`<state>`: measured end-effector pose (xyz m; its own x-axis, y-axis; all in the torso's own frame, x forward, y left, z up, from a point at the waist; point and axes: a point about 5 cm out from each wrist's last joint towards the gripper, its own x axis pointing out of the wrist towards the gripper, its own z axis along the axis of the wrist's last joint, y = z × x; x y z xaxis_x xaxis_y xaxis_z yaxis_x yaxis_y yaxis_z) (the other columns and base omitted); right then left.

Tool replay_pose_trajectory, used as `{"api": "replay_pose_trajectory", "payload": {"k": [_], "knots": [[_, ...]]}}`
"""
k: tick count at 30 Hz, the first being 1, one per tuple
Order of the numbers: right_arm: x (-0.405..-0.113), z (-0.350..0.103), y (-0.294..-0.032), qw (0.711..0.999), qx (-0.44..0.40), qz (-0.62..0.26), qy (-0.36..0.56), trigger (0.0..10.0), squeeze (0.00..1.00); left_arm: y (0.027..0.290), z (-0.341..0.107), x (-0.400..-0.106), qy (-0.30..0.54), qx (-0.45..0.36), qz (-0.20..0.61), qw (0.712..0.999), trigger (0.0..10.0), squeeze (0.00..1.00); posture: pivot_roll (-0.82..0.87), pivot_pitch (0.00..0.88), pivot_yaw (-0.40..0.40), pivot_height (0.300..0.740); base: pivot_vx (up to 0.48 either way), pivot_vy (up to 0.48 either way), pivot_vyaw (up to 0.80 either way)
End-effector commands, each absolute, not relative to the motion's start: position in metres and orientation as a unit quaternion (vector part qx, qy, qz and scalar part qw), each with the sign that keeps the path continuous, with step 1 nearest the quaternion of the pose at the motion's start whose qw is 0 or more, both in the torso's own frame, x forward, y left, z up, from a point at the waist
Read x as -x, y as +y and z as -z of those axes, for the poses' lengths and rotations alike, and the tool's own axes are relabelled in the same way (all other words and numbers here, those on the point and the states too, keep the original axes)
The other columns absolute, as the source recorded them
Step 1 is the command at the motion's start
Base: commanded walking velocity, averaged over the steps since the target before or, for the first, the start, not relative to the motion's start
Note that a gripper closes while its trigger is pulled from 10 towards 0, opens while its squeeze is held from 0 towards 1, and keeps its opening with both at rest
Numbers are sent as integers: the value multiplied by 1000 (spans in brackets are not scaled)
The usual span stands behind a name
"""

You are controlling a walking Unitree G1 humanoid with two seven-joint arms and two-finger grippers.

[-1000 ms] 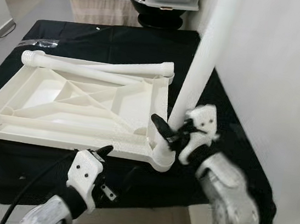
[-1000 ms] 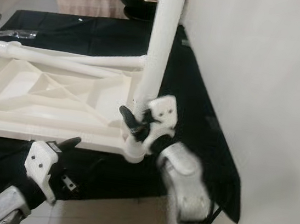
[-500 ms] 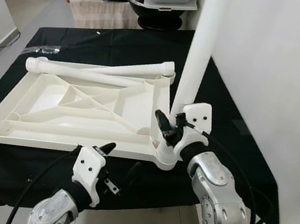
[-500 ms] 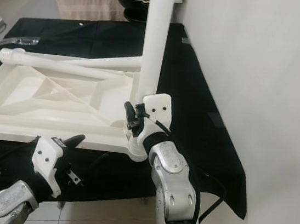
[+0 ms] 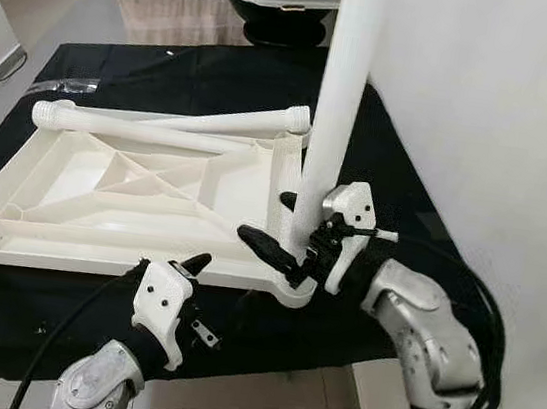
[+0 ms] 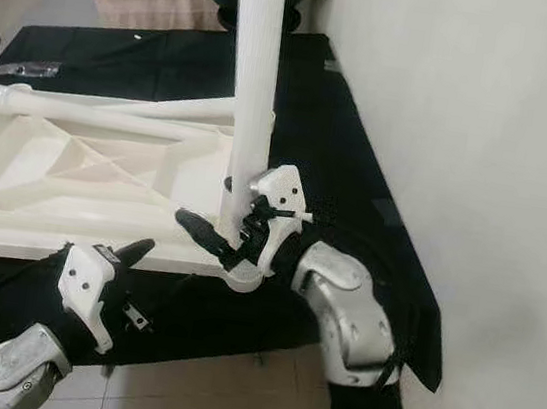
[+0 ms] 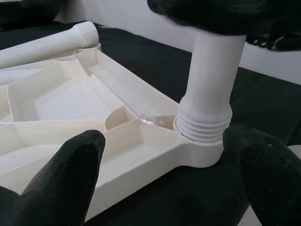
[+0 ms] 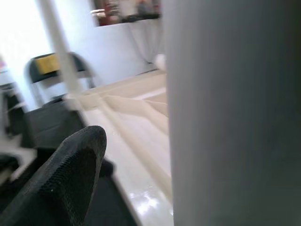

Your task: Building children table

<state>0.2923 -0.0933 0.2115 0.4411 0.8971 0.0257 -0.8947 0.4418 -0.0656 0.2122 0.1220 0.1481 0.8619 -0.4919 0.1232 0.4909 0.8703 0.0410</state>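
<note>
— On the black desk (image 5: pixel 189 77), where's the leg?
— The white leg (image 5: pixel 334 112) stands upright in the upturned tabletop's (image 5: pixel 133 196) near corner socket; right pincer (image 5: pixel 285 228) spread around it.
— Left pincer (image 7: pixel 164 181)?
— Parted, just beside that corner.

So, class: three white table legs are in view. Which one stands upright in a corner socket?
The leg by the right gripper, at the tabletop's near right corner; the other two legs lie flat along its far edge.
</note>
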Motion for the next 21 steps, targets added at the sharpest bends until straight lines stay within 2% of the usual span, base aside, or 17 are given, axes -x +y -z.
{"api": "replay_pose_trajectory", "payload": {"k": [1,4,8,9,14,19,21], "knots": [[-288,-212,-83,817,13,-576,-32,10000,0,123,-145,-211,-60,1,251,966,10000,0,-33,132,19,740,0,0,0],[-298,-221,-86,778,2,-627,-35,10000,0,123,-146,-207,-59,3,247,967,10000,0,-25,145,16,740,0,0,0],[-301,-224,-87,765,-3,-643,-37,10000,0,122,-147,-205,-60,3,247,967,10000,0,-21,155,13,740,0,0,0],[-303,-226,-87,758,-8,-651,-39,0,0,122,-148,-204,-60,3,247,967,10000,0,-20,161,12,740,0,0,0],[-306,-232,-86,741,-15,-670,-48,0,0,121,-148,-200,-59,4,251,966,10000,0,-23,177,14,740,0,0,0],[-305,-231,-86,743,-11,-667,-51,0,0,120,-149,-200,-59,5,253,966,10000,0,-29,182,13,740,0,0,0],[-302,-227,-91,772,-1,-633,-55,0,0,120,-149,-200,-59,5,253,966,10000,0,-38,181,4,740,0,0,0]]}}
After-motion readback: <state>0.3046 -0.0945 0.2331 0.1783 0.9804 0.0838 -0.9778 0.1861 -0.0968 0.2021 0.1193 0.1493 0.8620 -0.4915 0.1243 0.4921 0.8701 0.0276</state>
